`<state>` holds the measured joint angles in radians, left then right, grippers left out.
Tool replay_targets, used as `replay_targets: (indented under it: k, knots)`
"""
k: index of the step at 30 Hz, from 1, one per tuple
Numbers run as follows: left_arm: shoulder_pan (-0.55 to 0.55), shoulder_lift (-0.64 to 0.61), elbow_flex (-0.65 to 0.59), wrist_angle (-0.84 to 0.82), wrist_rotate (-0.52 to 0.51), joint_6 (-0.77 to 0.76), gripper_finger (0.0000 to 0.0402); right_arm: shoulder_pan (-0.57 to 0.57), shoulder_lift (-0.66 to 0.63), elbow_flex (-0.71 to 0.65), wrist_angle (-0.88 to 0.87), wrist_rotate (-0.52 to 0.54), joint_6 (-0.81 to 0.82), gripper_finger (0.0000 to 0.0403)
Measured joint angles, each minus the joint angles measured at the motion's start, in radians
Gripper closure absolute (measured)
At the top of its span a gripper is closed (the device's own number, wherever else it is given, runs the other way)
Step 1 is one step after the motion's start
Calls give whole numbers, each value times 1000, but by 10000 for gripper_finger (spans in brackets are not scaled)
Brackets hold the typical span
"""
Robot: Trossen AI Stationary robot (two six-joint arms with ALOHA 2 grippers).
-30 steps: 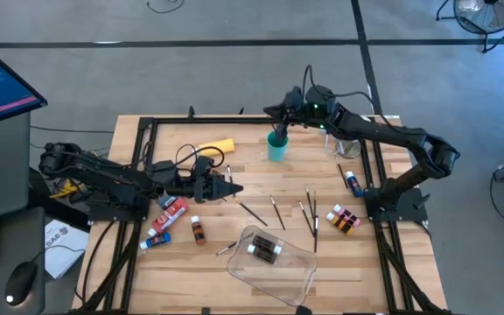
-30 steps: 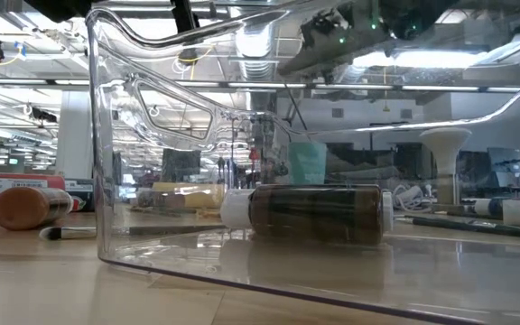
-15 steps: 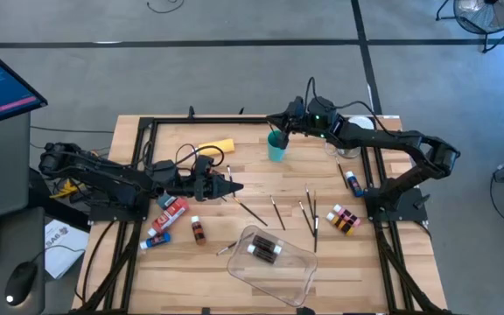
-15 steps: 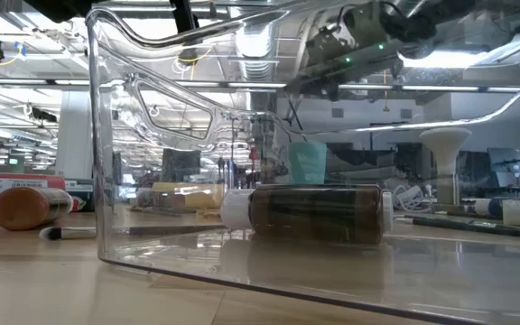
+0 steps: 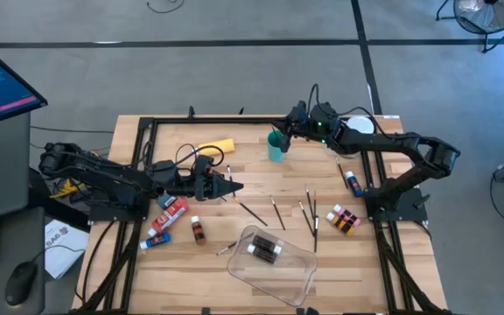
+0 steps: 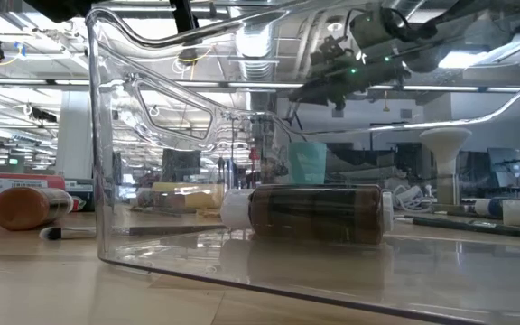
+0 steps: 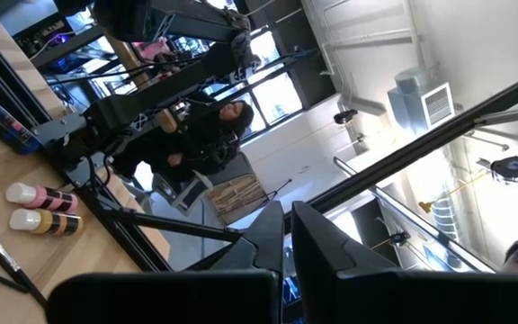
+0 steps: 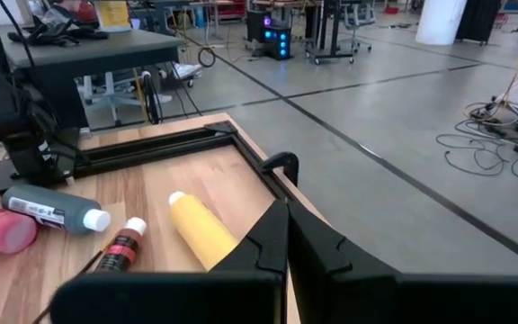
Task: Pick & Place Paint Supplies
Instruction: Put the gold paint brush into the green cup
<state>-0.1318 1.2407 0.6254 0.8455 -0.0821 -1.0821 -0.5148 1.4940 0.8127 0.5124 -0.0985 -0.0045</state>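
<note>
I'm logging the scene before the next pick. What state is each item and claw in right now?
Left claw: shut, empty, high over the table.
Right claw: shut, holding a thin brush, beside the teal cup.
Teal cup: upright.
Clear tray: holds two brown bottles.
Brown bottles: lying on their sides, capped.
Yellow bottle: lying on its side.
Other brushes: lying loose on the table.

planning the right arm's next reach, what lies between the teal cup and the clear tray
In the high view, loose thin paint brushes lie on bare wood between the teal cup and the clear tray. No bottles or tubes sit in that stretch.
</note>
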Motion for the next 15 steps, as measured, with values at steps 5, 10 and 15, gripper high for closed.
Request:
replay_targets:
  k: [5,10,15]
  knots:
    - [0,0,0,0,-1,0,401,-12,0,0,-13,14,-2,403]
    - [0,0,0,0,-9,0,401,-19,0,0,-17,14,-2,403]
    - [0,0,0,0,-23,0,401,-27,0,0,-59,14,-7,403]
